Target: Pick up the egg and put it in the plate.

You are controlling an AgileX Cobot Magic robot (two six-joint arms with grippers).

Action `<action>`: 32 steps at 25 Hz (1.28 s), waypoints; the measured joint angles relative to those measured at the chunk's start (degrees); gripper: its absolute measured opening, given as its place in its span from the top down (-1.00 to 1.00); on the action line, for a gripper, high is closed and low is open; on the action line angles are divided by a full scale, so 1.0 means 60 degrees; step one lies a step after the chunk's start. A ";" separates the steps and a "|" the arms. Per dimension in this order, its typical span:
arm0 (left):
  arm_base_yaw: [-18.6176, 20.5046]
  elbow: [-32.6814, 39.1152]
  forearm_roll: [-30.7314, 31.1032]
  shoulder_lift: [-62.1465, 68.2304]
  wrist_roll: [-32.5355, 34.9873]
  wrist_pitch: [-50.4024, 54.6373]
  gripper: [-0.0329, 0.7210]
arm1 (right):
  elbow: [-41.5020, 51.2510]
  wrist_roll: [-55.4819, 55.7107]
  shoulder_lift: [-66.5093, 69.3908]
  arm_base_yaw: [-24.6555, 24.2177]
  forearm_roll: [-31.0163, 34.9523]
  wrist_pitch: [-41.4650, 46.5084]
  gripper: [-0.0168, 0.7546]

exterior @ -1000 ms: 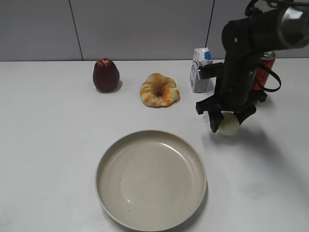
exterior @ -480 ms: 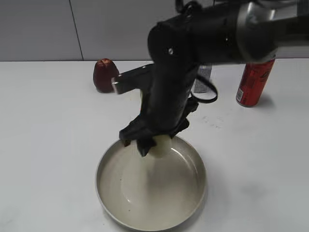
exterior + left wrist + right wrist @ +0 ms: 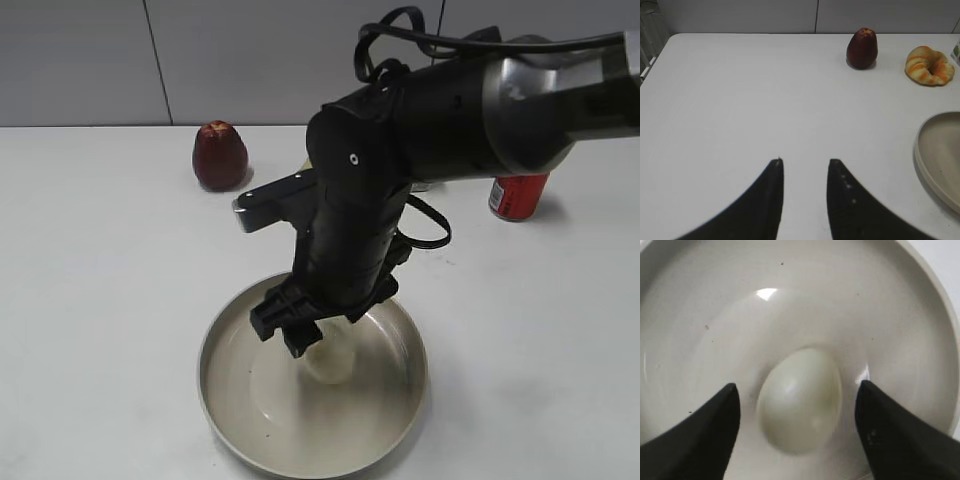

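Egg point(image 3: 800, 400) lies on the plate point(image 3: 925, 305) floor between my right jaws, spread clear of it. I judge it light, slick, brittle: hold across its waist. Left jaws idle, parted.

Your right arm reaches in from the upper right and bends steeply down across the middle, wrist pointing at the bench. Your black two-fingered right pincer point(image 3: 303, 337) hangs low, jaws spread wide in the wrist view point(image 3: 797, 427), touching nothing. Your black left pincer point(image 3: 804, 172) hovers level above bare bench, fingers parted with a narrow gap, gripping nothing.
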 joint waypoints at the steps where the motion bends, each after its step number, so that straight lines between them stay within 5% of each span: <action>1: 0.0000 0.0000 0.0000 0.0000 0.0000 0.0000 0.29 | 0.0000 0.0000 0.0000 0.0000 0.0000 -0.0028 -0.49; 9: 0.0000 0.0000 0.0000 0.0000 0.0001 0.0000 0.29 | -0.0468 0.0000 0.0000 -0.0561 0.0059 0.0597 -0.57; 22: 0.0000 0.0000 0.0000 0.0000 0.0007 0.0000 0.29 | -0.3741 -0.0782 0.0000 -0.5843 -0.0055 0.4015 -0.57; 24: 0.0000 0.0000 0.0000 0.0000 -0.0002 0.0000 0.29 | -0.3741 -0.0782 0.0000 -0.5843 -0.0055 0.4015 -0.57; 26: 0.0000 0.0000 0.0000 0.0000 0.0009 0.0000 0.29 | -0.3795 -0.0865 0.0000 -0.7038 -0.0324 0.4299 -0.57; 32: 0.0000 0.0000 -0.0008 0.0000 -0.0001 0.0000 0.29 | -0.2451 -0.1205 -0.1216 -0.7588 -0.0358 0.4289 -0.57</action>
